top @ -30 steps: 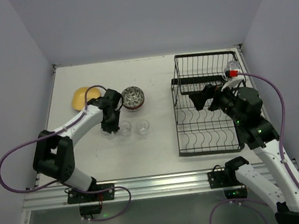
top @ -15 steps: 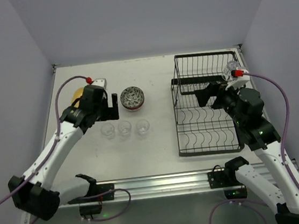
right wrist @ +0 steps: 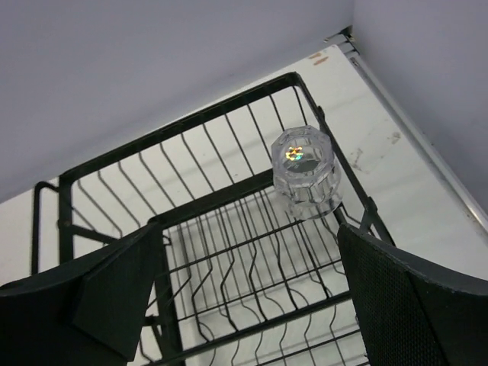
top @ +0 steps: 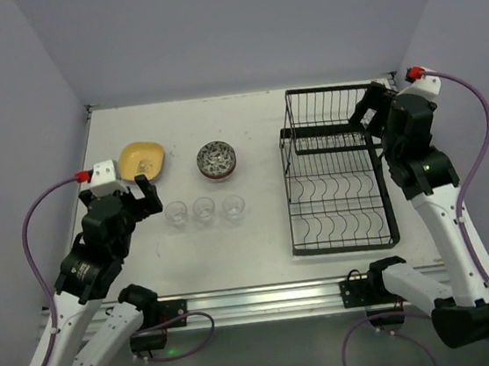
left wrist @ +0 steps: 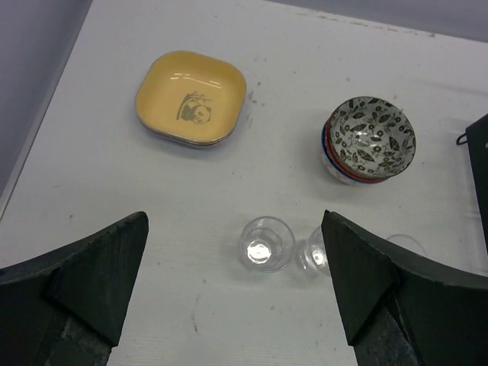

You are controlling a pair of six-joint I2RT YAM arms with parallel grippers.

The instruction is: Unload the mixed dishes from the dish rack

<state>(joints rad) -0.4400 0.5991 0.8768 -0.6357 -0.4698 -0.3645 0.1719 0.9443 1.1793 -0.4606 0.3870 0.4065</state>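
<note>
The black wire dish rack (top: pixel 337 177) stands on the right; its lower slots hold nothing. One clear glass (right wrist: pixel 305 170) sits upside down on the upper shelf's back right corner. My right gripper (right wrist: pixel 250 229) hovers open just above and short of it, over that corner (top: pixel 367 109). Left of the rack, three glasses (top: pixel 203 209) stand in a row, behind them a stack of patterned bowls (top: pixel 216 160) and a yellow plate (top: pixel 142 159). Open and holding nothing, my left gripper (top: pixel 141 202) hangs above the table near the leftmost glass (left wrist: pixel 265 244).
The table (top: pixel 247 130) ends at walls on the left, back and right. An aluminium rail (top: pixel 240 303) with both arm bases runs along the near edge. The rack's left edge (left wrist: pixel 476 145) shows at the right of the left wrist view.
My left gripper opened, rose from the row of glasses and moved a little to the left. My right gripper moved from above the middle of the rack to the upper shelf's back right corner.
</note>
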